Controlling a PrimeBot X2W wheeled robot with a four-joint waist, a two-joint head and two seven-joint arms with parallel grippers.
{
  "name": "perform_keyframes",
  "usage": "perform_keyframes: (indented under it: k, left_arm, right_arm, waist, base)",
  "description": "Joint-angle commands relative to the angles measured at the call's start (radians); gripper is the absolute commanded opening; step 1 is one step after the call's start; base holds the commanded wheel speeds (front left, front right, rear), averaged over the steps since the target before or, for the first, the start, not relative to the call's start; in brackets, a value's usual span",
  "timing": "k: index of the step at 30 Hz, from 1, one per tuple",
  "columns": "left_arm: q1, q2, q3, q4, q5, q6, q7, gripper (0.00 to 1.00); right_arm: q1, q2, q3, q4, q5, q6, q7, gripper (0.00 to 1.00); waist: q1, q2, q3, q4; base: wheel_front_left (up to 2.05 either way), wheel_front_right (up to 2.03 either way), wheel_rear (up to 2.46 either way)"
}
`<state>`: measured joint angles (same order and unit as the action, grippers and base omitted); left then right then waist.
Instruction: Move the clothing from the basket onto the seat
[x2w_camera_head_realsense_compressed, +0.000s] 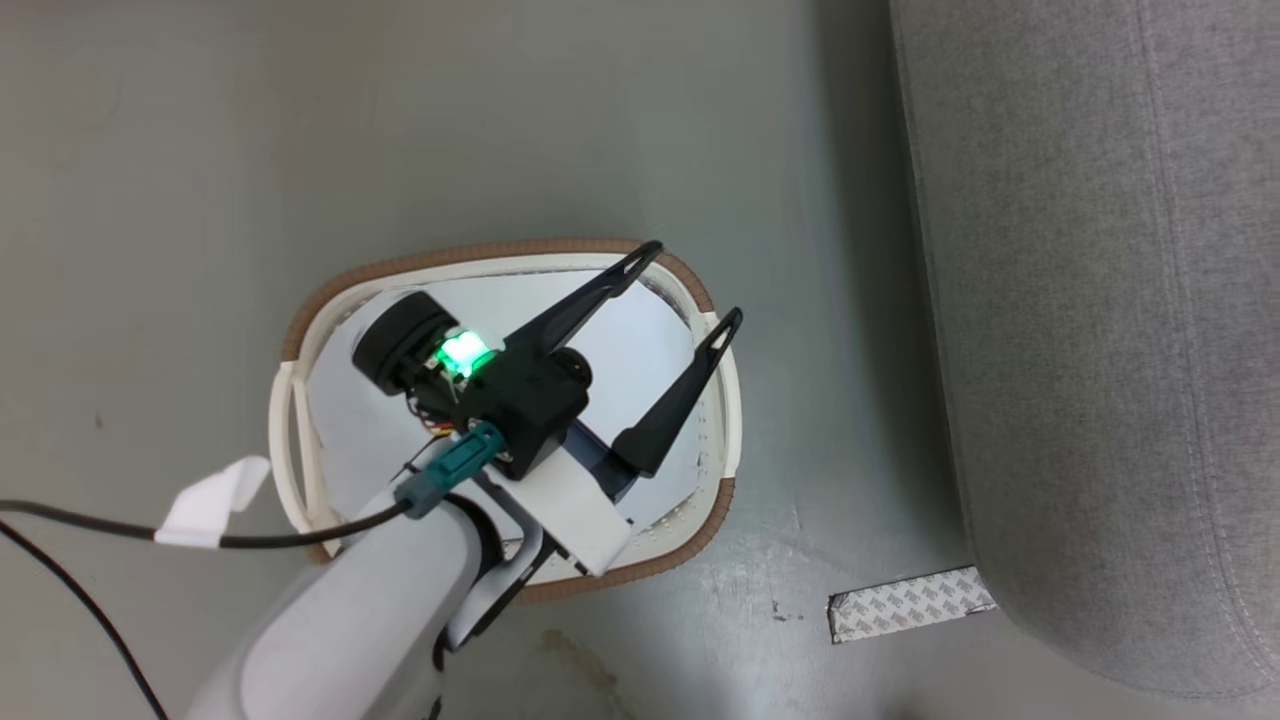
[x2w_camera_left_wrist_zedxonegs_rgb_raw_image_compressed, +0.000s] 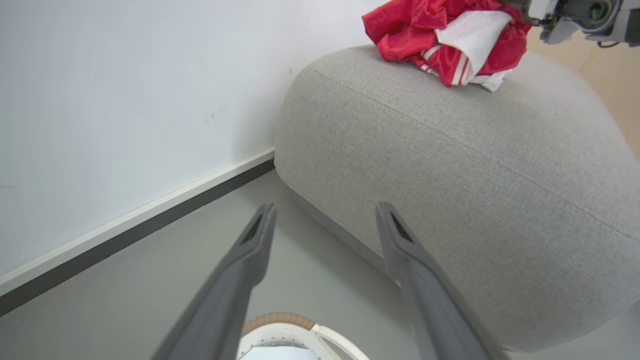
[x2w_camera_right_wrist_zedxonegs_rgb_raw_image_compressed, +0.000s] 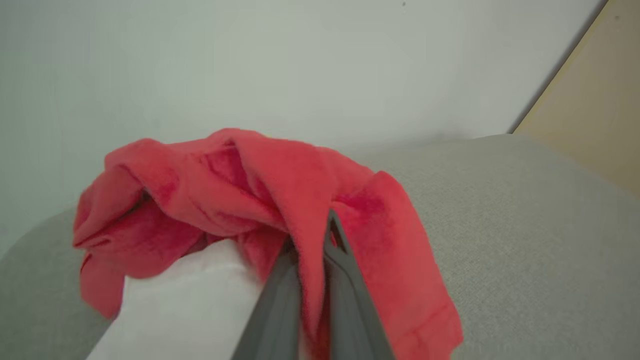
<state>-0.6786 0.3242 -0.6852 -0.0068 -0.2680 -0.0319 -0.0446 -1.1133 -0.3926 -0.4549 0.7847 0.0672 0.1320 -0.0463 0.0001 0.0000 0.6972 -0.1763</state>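
Grey floor (x2w_camera_head_realsense_compressed: 600, 120) runs up to a pale wall, and on it the basket (x2w_camera_head_realsense_compressed: 480, 255) has its white sheet (x2w_camera_head_realsense_compressed: 640, 340) lying bare. The left pincer (x2w_camera_head_realsense_compressed: 695, 280) hangs over it with fingers spread, idle, I'd guess, because nothing is left to lift. Up on the seat (x2w_camera_head_realsense_compressed: 1100, 300), near its rounded end, the clothing (x2w_camera_left_wrist_zedxonegs_rgb_raw_image_compressed: 440, 35) lies heaped, with a red fold pinched in the right pincer (x2w_camera_right_wrist_zedxonegs_rgb_raw_image_compressed: 312, 235), likely awaiting release.

The clothing (x2w_camera_left_wrist_zedxonegs_rgb_raw_image_compressed: 417, 30) is showing bright red with white panels and stripes; the sofa (x2w_camera_left_wrist_zedxonegs_rgb_raw_image_compressed: 450, 190) is showing plain light grey; the basket (x2w_camera_head_realsense_compressed: 470, 254) is showing cream-white under a brown rim.
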Motion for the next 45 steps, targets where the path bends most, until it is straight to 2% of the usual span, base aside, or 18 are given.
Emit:
perform_keyframes:
  k: [1,3,4,5,6,14,19,22,23,26,33,41,45]
  left_arm:
    - [0.022,0.012,0.010,-0.002,-0.009,0.011,-0.001,1.00]
    - [0.035,0.019,0.015,-0.002,-0.019,0.018,-0.006,1.00]
    - [0.041,0.021,0.017,0.000,-0.023,0.021,-0.009,1.00]
    - [0.047,0.022,0.018,0.000,-0.026,0.025,-0.010,1.00]
    - [0.054,0.024,0.021,0.003,-0.031,0.030,-0.012,1.00]
    - [0.104,0.019,0.046,0.035,-0.062,0.059,-0.053,1.00]
    - [0.169,0.020,0.078,0.071,-0.102,0.095,-0.092,1.00]
    - [0.230,0.029,0.107,0.099,-0.123,0.124,-0.128,1.00]
    - [0.275,0.033,0.126,0.120,-0.144,0.143,-0.147,1.00]
    - [0.339,0.040,0.157,0.147,-0.170,0.173,-0.170,1.00]
    - [0.473,0.037,0.219,0.196,-0.217,0.224,-0.206,1.00]
    - [0.622,0.024,0.298,0.235,-0.234,0.258,-0.220,1.00]
    - [0.673,0.012,0.342,0.223,-0.204,0.251,-0.220,1.00]
  right_arm:
    - [0.017,0.016,0.000,0.037,-0.003,-0.003,-0.013,0.00]
    - [0.028,0.025,0.008,0.070,-0.007,-0.003,-0.021,0.01]
    - [0.036,0.028,0.012,0.084,-0.014,-0.003,-0.021,0.25]
    - [0.041,0.031,0.020,0.096,-0.014,-0.003,-0.020,0.66]
    - [0.044,0.033,0.029,0.104,-0.016,-0.003,-0.024,1.00]
    - [0.148,0.006,0.134,0.070,0.007,-0.003,-0.069,1.00]
    - [0.280,0.012,0.213,-0.035,0.060,-0.003,-0.115,1.00]
    - [0.411,0.025,0.249,-0.159,0.112,-0.003,-0.144,1.00]
    - [0.513,0.041,0.264,-0.252,0.145,-0.003,-0.159,1.00]
    - [0.674,0.068,0.271,-0.395,0.162,-0.003,-0.166,1.00]
    - [0.959,0.180,0.296,-0.655,0.106,-0.003,-0.182,1.00]
    - [1.147,0.293,0.336,-0.774,0.058,-0.003,-0.198,1.00]
    - [1.212,0.323,0.336,-0.778,0.044,-0.003,-0.206,1.00]
  waist:
    - [-0.0001,0.0000,-0.009,-0.008]
    - [-0.0001,0.0000,-0.023,-0.014]
    - [-0.0001,0.0000,-0.033,-0.017]
    - [-0.0001,0.0000,-0.042,-0.018]
    - [-0.0001,0.0000,-0.055,-0.021]
    - [-0.0001,0.0000,-0.179,-0.018]
    - [-0.0001,0.0000,-0.273,-0.005]
    - [-0.0001,0.0000,-0.345,0.010]
    - [-0.0001,0.0000,-0.393,0.025]
    - [-0.0001,0.0000,-0.454,0.050]
    - [-0.0001,0.0000,-0.567,0.095]
    - [-0.0001,0.0000,-0.679,0.134]
    - [-0.0001,0.0000,-0.712,0.152]
  base:
    - [0.00,0.00,0.00]
    - [0.00,0.00,0.00]
    - [0.00,0.00,0.00]
    - [0.00,0.00,0.00]
    - [0.00,0.00,0.00]
    - [0.00,0.00,0.00]
    - [0.00,0.00,0.00]
    - [0.00,0.00,0.00]
    - [0.00,0.00,0.00]
    - [0.00,0.00,0.00]
    - [0.00,0.00,0.00]
    - [0.00,0.00,0.00]
    - [0.00,0.00,0.00]
